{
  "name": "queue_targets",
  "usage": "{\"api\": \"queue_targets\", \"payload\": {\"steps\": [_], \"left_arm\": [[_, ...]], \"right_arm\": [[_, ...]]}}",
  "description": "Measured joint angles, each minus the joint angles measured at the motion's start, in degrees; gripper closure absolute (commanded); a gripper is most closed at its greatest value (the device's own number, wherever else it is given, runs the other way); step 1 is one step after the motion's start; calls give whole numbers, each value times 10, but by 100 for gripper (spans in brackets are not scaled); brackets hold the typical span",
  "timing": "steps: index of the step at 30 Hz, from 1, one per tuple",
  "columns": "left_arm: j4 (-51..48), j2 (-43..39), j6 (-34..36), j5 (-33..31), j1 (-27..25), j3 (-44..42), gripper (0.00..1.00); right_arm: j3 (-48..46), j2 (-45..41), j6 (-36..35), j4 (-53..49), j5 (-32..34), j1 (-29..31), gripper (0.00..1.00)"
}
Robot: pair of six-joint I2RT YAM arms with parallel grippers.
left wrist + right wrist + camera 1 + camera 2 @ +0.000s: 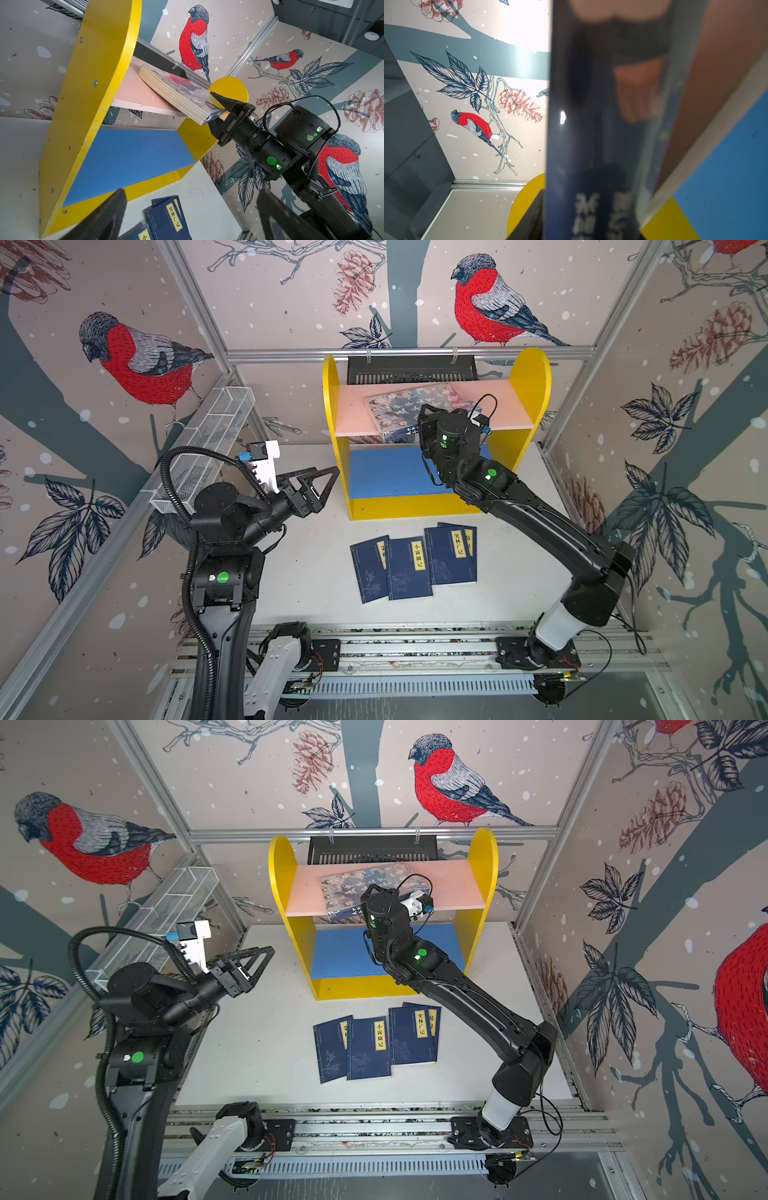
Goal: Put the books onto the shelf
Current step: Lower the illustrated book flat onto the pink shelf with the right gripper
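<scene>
The shelf (532, 377) stands at the back of the white table, with yellow side panels, a pink upper board and a bare blue lower board (386, 472). A large book with illustrated faces (399, 406) (178, 89) lies on the pink board, its near corner overhanging the front edge. My right gripper (424, 418) (212, 108) is opening at that corner, one finger above the cover and one below. The book (591, 124) fills the middle of the right wrist view. Several thin navy books (409, 568) (168, 218) overlap on the table before the shelf. My left gripper (330, 483) (191, 193) hovers open left of the shelf, empty.
A white wire mesh tray (212, 439) hangs along the left wall. A black slotted basket (411, 369) hangs on the back rail behind the shelf. The arms' mounting rail (415, 647) runs along the table's front edge. Patterned walls enclose three sides.
</scene>
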Motion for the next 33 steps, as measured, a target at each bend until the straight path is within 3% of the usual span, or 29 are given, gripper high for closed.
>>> {"api": "queue_targets", "payload": {"steps": [10,21,33], "left_arm": [[0,0,0,1,0,-2,2],[0,-5,-1,2,0,-12,2],[42,4,-22,30,0,-38,3]], "right_arm": [[10,5,23,-17,-38,-3,35],[-8,-8,45,-19,-62,-3,33],[8,-21,56,-89,-92,-10,32]]}}
